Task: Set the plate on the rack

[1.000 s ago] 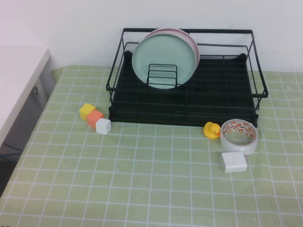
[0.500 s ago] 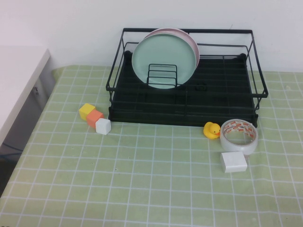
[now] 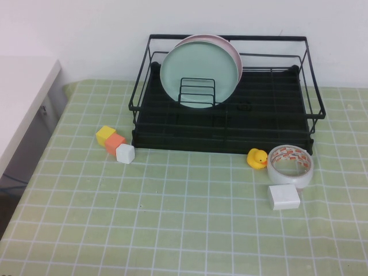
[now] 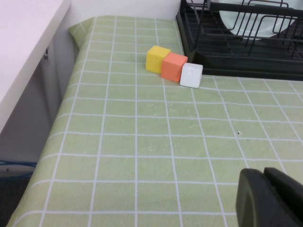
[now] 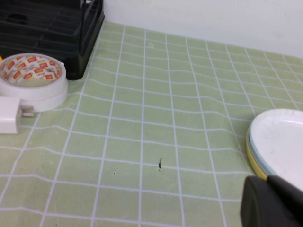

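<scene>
Plate point(image 3: 198, 75) already upright in rack point(image 3: 225, 118) at 12 o'clock against pink plate point(image 3: 233, 49); left gripper point(image 4: 270, 198) and right gripper point(image 5: 272, 201) parked high, both look clenched; any nudge could topple it.

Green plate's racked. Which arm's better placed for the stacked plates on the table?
Right. The right gripper sits beside the stacked plates; the left gripper is on the far side, facing the blocks.
</scene>
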### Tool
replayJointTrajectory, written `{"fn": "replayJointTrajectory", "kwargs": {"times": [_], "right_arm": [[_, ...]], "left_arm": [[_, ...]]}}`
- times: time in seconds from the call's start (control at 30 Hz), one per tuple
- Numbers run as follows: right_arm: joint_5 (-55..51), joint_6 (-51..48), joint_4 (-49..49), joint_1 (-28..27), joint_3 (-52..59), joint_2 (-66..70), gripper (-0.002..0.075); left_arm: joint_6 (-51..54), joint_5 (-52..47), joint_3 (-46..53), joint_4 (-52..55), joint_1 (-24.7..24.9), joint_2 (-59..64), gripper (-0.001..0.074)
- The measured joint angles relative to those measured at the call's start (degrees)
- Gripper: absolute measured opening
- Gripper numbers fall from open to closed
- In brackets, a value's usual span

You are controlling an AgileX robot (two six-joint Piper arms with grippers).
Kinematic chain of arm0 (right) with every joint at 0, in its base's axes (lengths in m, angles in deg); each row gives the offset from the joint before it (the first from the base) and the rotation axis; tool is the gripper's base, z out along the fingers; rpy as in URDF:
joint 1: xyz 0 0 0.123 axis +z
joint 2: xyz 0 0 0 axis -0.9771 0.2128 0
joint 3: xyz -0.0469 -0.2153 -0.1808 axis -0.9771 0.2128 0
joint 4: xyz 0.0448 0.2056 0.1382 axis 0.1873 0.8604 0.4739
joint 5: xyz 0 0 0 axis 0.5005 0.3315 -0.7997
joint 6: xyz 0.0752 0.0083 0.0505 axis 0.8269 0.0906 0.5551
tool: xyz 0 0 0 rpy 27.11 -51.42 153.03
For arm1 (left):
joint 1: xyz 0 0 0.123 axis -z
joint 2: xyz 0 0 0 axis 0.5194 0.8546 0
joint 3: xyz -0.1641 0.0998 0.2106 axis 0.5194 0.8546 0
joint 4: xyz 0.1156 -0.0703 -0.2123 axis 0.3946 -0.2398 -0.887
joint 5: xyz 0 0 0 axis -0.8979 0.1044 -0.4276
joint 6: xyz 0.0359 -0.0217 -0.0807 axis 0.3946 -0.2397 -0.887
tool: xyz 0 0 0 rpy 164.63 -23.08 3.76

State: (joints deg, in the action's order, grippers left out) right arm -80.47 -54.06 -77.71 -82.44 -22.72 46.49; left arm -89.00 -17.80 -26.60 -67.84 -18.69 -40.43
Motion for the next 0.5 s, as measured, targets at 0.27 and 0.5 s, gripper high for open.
{"fn": "replayJointTrajectory", "kwargs": {"times": [0.27,0.5], "right_arm": [[0.0,0.0,0.0,0.0,0.0,0.0,0.0001],[0.0,0.0,0.0,0.0,0.0,0.0,0.0]], "left_arm": [[0.1,0.0,0.0,0.0,0.0,0.0,-0.0002],[0.1,0.0,0.0,0.0,0.0,0.0,-0.0002]]}}
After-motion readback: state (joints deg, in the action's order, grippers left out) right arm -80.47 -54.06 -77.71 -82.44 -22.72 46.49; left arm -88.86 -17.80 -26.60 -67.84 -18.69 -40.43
